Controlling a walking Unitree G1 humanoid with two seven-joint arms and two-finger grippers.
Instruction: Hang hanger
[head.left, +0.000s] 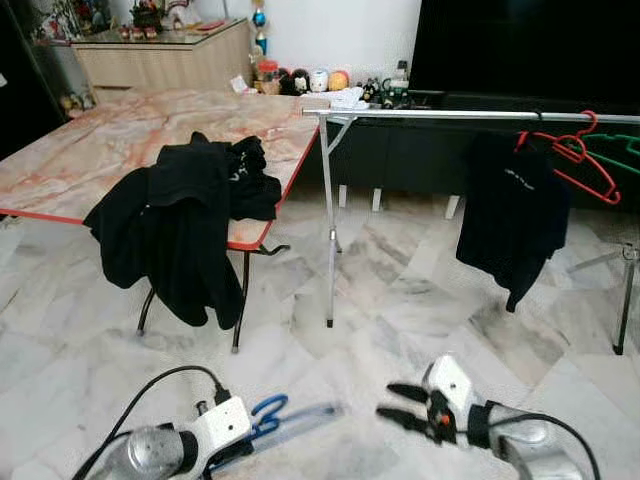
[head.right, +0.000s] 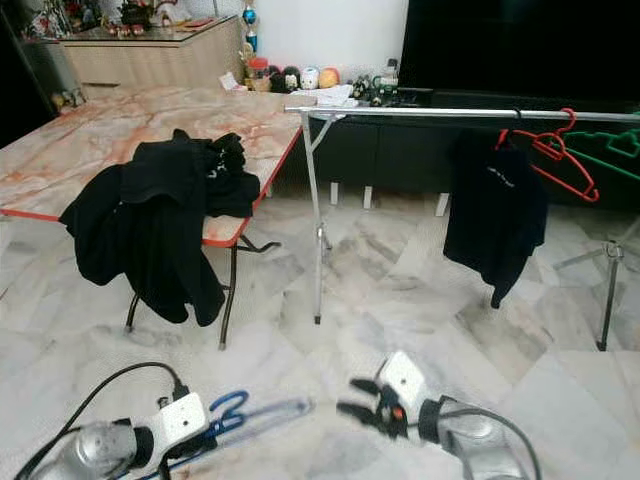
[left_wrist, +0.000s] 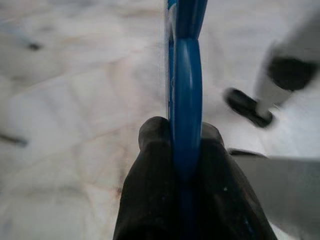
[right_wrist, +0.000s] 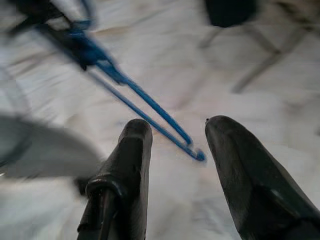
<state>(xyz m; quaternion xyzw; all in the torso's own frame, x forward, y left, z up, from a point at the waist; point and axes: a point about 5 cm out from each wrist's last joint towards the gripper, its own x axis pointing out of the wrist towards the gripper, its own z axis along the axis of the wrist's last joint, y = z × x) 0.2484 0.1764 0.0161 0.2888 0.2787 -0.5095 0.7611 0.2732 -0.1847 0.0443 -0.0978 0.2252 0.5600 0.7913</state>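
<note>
Low over a marble floor (head.left: 420, 290), the left gripper (head.left: 262, 425) has its black fingers (left_wrist: 150, 165) pressed tight on a blue hanger (head.left: 285, 415), which lies level and reaches toward the right gripper (head.left: 402, 405). In the left wrist view the blue plastic runs straight out from between the closed pads. The right gripper hovers just beyond the hanger's far tip with its fingers (right_wrist: 127, 165) spread apart and nothing between them; in the right wrist view the tip sits in line with the gap, not touching either finger.

Beyond the grippers, open floor runs to a clothes rack (head.left: 430, 116) whose silver bar crosses the scene at mid-height. A black garment (head.left: 510, 215) hangs from the bar toward its right end, with a small pale mark on the chest too small to read. A red hanger (head.left: 580, 160) and a green hanger (head.left: 625, 155) hang just beside it. The stretch of bar left of the garment is bare.

Left of the rack stands a marble-topped table (head.left: 90, 150) with a red edge; black clothes (head.left: 180, 225) are heaped at its near corner and spill over the side. Behind the rack, small figurines (head.left: 310, 80) line the wall beside a dark cabinet (head.left: 520, 45).
</note>
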